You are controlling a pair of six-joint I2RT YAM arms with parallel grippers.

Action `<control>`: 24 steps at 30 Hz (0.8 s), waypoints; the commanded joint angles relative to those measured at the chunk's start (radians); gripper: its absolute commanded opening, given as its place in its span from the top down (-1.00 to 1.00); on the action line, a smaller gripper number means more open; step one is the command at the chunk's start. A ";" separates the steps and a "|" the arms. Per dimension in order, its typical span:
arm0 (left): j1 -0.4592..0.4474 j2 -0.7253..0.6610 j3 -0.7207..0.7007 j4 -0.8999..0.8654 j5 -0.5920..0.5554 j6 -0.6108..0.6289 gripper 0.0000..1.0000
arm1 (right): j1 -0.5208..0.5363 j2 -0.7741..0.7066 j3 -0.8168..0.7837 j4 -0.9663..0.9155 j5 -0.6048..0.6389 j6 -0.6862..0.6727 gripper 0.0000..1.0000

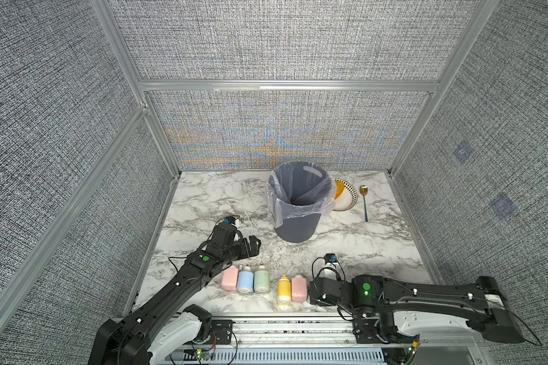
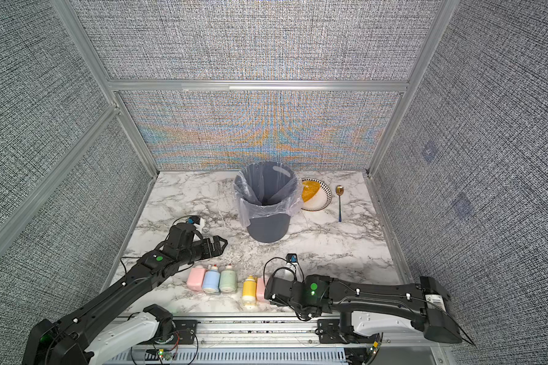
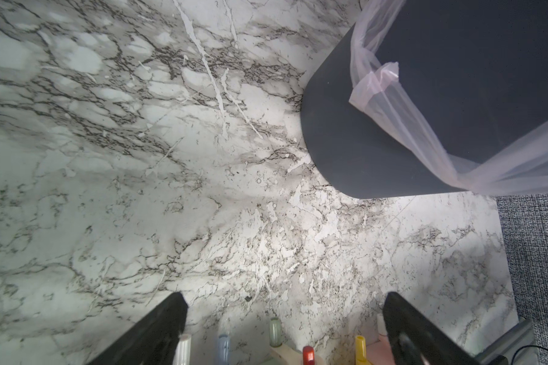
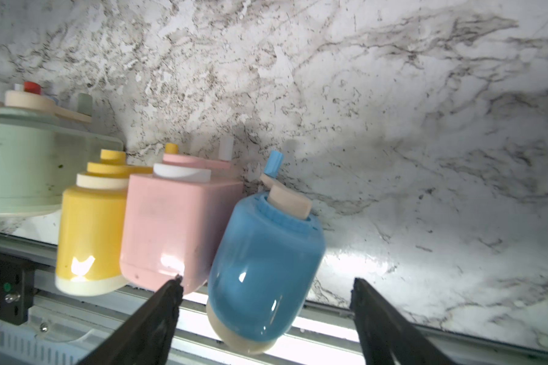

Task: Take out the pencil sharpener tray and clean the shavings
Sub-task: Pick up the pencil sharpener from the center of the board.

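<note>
A row of pastel pencil sharpeners stands along the table's front: pink (image 1: pixel 229 278), light blue (image 1: pixel 245 279), green (image 1: pixel 261 278), yellow (image 1: pixel 283 289) and pink (image 1: pixel 299 287). In the right wrist view a darker blue sharpener (image 4: pixel 266 252) with a cream base and crank leans tilted beside the pink one (image 4: pixel 171 227). My right gripper (image 4: pixel 266 281) is open around the blue one, with a gap on each side. My left gripper (image 1: pixel 255 245) hovers open and empty over bare marble behind the row. The tray and the shavings are hidden.
A dark grey bin (image 1: pixel 295 227) with a clear liner stands at the middle back. A white plate (image 1: pixel 345 199) with an orange piece and a gold spoon (image 1: pixel 364 202) lie to its right. Grey fabric walls enclose the table; a metal rail runs along the front.
</note>
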 commanded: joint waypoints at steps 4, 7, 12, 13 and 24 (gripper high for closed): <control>0.001 -0.005 -0.020 0.030 0.006 0.005 -1.00 | 0.019 0.060 0.049 -0.099 0.054 0.077 -0.61; 0.001 -0.009 -0.021 0.026 0.008 0.008 -1.00 | 0.019 0.095 0.073 -0.107 0.070 0.080 -0.54; 0.000 -0.017 -0.020 0.025 0.008 0.008 -1.00 | 0.012 0.147 0.076 -0.084 0.074 0.061 -0.51; 0.001 -0.019 -0.019 0.023 0.010 0.009 -1.00 | 0.010 0.153 0.076 -0.078 0.072 0.056 -0.51; 0.001 -0.022 -0.017 0.023 0.012 0.005 -1.00 | -0.012 0.195 -0.003 -0.017 0.019 0.029 -0.33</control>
